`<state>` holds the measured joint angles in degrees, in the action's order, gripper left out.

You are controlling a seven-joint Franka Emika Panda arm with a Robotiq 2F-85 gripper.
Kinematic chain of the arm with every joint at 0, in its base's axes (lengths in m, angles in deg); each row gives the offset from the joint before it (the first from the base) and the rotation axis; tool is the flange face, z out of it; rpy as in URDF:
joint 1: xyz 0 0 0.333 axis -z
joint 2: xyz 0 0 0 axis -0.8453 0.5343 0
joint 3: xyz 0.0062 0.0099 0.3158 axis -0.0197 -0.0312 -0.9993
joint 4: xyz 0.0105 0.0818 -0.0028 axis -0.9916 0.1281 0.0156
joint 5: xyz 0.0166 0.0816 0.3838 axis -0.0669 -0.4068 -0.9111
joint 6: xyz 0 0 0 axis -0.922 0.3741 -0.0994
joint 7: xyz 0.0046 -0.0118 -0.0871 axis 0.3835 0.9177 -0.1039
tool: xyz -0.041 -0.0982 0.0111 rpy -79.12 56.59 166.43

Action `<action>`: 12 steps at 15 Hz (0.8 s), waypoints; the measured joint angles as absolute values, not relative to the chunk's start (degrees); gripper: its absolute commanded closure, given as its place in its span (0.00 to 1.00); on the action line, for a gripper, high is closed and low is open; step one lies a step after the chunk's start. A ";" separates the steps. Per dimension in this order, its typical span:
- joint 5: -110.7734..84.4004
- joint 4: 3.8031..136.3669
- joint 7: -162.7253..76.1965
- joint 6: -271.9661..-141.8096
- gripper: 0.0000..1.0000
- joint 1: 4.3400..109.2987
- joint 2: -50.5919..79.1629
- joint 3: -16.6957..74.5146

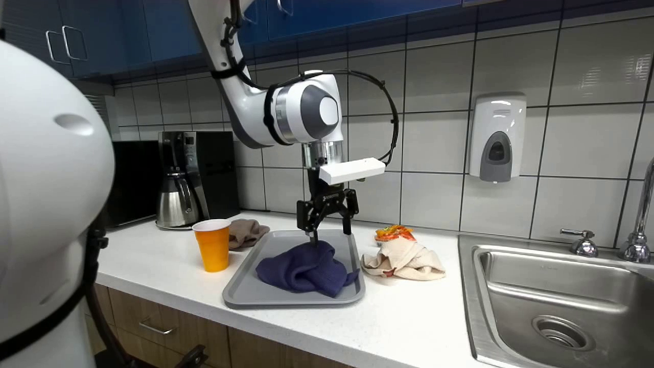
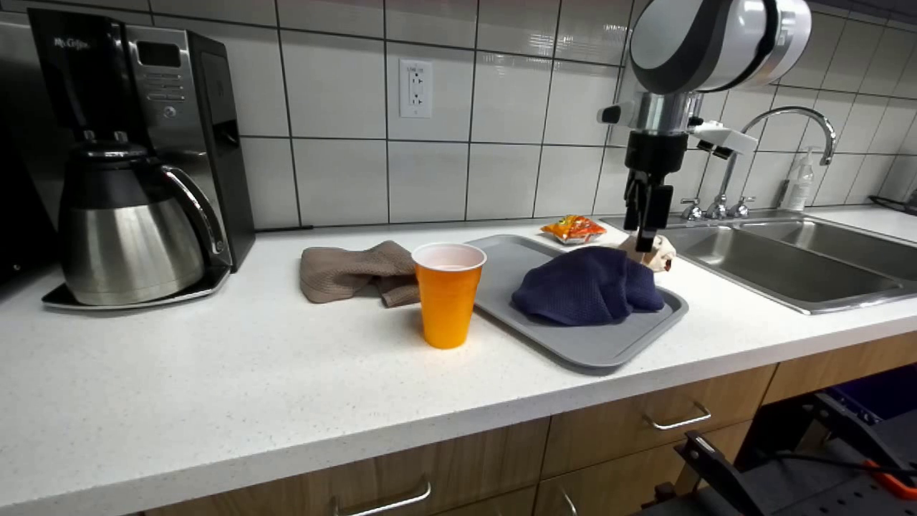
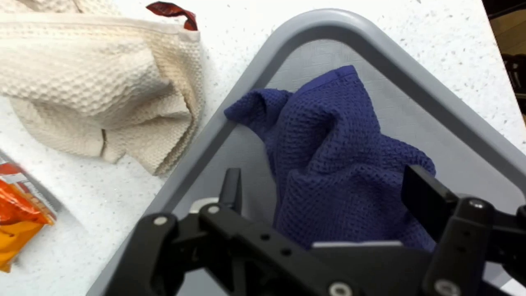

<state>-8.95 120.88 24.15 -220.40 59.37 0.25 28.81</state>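
A crumpled navy cloth [image 1: 306,271] lies on a grey tray [image 1: 250,296], and both exterior views show it heaped up in the middle. My gripper [image 3: 326,187] is directly over this cloth, its jaws spread wide and pointing down. In the wrist view, tray surface shows between the cloth and the left finger [image 3: 231,187]. The right finger [image 3: 425,197] overlaps the cloth's edge; whether it touches cannot be told. Nothing is gripped. Beside the tray lies a cream cloth [image 3: 94,82], with a bit of red wrapper [image 3: 172,10] poking out from under it.
An orange snack bag [image 2: 573,229] rests near the tiled wall. An orange cup [image 2: 448,301] stands close to the tray, with a brown cloth [image 2: 351,269] behind it. A coffee maker [image 2: 179,93] and a steel sink [image 1: 552,286] lie further off on opposite sides.
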 measured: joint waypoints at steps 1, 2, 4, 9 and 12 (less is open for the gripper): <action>-8.95 120.88 22.77 -220.30 0.00 59.44 -0.19 28.97; -8.95 120.88 21.41 -220.11 0.00 59.55 -0.55 29.18; -8.96 120.81 18.13 -219.27 0.00 59.98 -0.99 29.59; -9.17 119.37 10.91 -214.73 0.00 61.54 -1.06 31.03; -9.94 117.75 7.79 -212.86 0.00 62.63 -0.99 31.91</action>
<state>-9.94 117.75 7.79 -212.86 62.63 -0.99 31.91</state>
